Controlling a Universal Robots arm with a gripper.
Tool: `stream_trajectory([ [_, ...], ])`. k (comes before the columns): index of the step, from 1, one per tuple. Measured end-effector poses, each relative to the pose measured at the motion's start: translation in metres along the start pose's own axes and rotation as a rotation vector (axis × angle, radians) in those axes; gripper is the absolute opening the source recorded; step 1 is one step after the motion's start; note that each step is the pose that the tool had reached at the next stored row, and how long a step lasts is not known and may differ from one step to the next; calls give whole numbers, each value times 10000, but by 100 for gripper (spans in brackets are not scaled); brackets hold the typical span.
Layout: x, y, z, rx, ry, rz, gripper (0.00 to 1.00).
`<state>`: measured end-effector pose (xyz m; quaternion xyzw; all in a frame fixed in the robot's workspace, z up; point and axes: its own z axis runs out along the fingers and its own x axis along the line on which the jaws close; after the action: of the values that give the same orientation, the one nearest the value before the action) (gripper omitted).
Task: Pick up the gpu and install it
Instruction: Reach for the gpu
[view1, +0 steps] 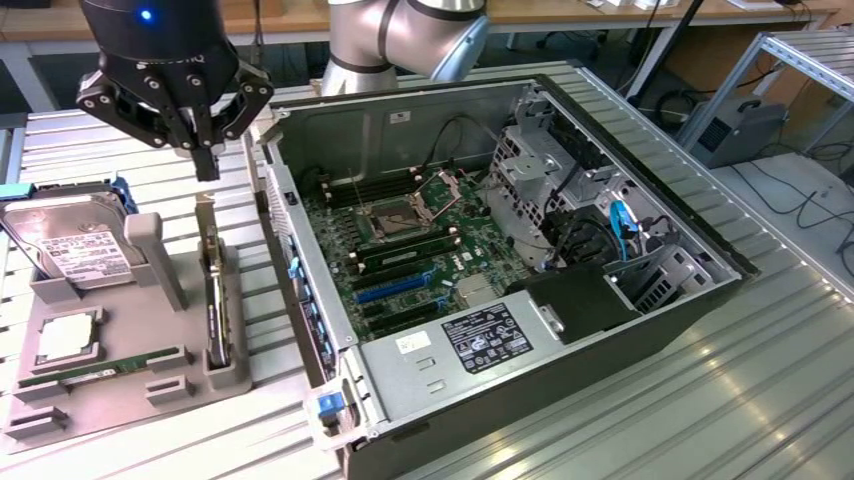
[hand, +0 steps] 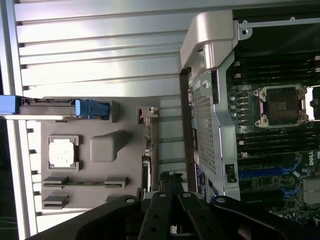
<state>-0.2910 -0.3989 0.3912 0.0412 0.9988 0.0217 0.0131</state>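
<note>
Ribbed metal tabletop (view1: 774, 400) bears grey tray (view1: 134, 385) and open case (view1: 400, 120); wooden bench (view1: 587, 10) behind.

My gripper (view1: 204, 168) hangs closed above the gpu (view1: 214, 310), seemingly clear of it; it stands on edge in the grey holder (view1: 127, 395) beside the open case (view1: 387, 125).

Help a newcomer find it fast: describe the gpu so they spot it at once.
On the exterior view's left of the open black computer case sits a grey holder tray. At its edge nearest the case the gpu stands on edge, a thin dark card with a silver bracket. Unlike the boxy silver hard drive and green memory stick, it is dark and upright.
</note>
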Motion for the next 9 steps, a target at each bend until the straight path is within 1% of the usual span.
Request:
stream_trajectory([
  [9, 82, -7, -2, 0, 0, 0, 11],
])
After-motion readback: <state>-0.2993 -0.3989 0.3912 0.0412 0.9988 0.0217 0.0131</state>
